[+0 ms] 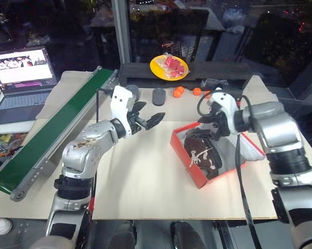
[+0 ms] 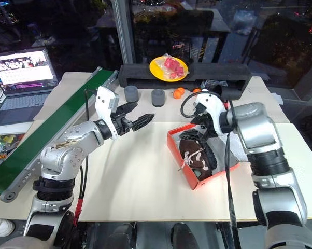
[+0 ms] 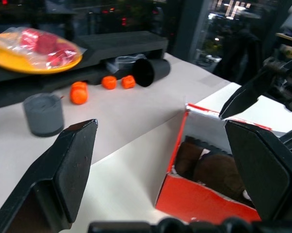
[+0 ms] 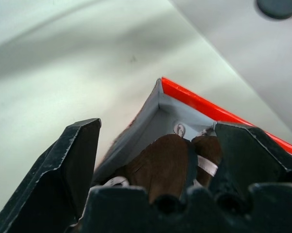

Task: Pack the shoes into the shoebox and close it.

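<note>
**Shoes in box, both grippers clear**

The shoebox point(image 1: 200, 179) sits open on the table point(image 1: 140, 187), with the shoes point(image 1: 202, 153) lying inside it. The right gripper point(image 1: 210, 120) hangs just above the box's far end, fingers spread and holding nothing. The left gripper point(image 1: 153, 119) hovers beside the box's far left corner, likewise spread wide and holding nothing.

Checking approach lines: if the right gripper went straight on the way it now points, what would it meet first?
Probably the brown shoes in the red shoebox. The open right gripper points down into the box from just above it, nothing between, though depth is hard to judge.
</note>
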